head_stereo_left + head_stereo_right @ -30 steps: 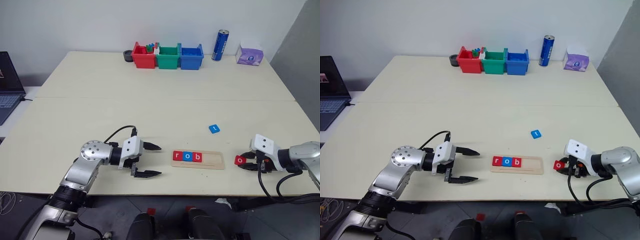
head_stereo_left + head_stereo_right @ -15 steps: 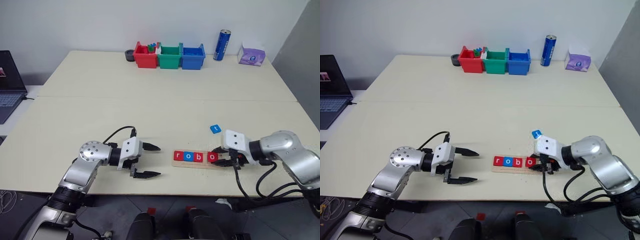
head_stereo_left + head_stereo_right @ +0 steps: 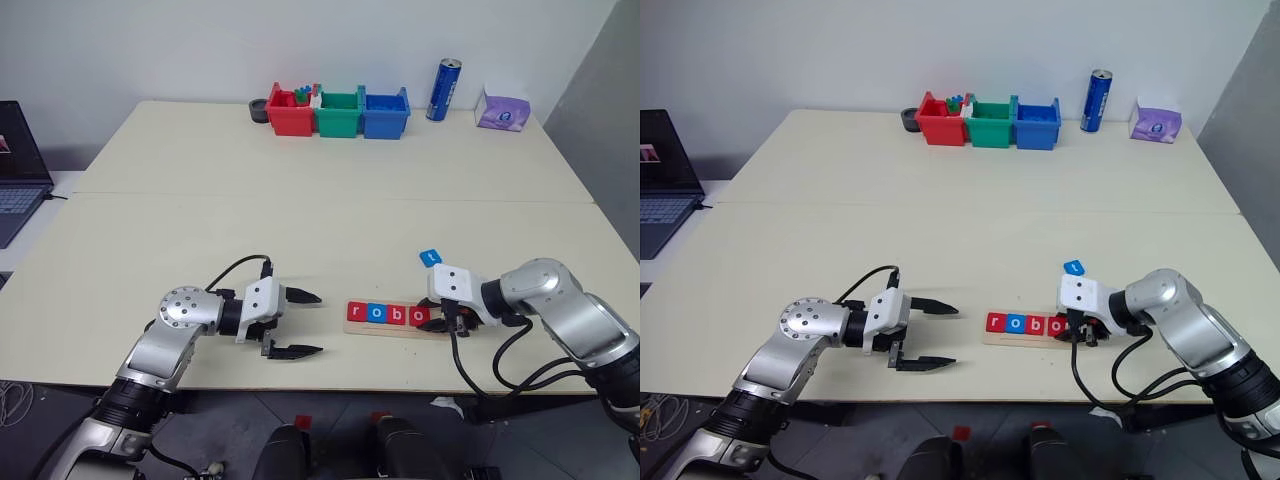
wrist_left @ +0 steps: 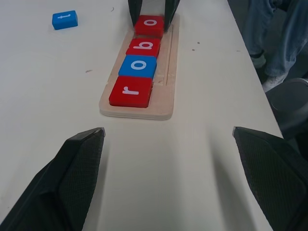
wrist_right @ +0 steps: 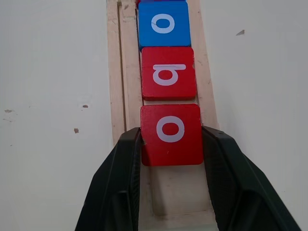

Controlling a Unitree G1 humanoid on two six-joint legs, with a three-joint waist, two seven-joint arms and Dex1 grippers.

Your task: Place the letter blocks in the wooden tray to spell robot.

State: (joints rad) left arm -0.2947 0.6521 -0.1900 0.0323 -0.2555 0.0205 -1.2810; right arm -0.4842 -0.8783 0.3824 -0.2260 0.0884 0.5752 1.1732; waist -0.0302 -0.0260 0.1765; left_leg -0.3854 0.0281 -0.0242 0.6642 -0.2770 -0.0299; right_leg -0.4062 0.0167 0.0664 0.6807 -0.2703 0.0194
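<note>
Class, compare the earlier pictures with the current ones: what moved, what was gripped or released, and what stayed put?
The right pincer, gripping the red o tile throughout, carried it leftward from the bare table into the wooden tray, setting it beside the b; it has not let go. The left pincer stayed open and still, and the blue t tile lay untouched.

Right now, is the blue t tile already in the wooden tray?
No, the blue t tile lies on the table beside the wooden tray, which holds r, o, b, o.
</note>
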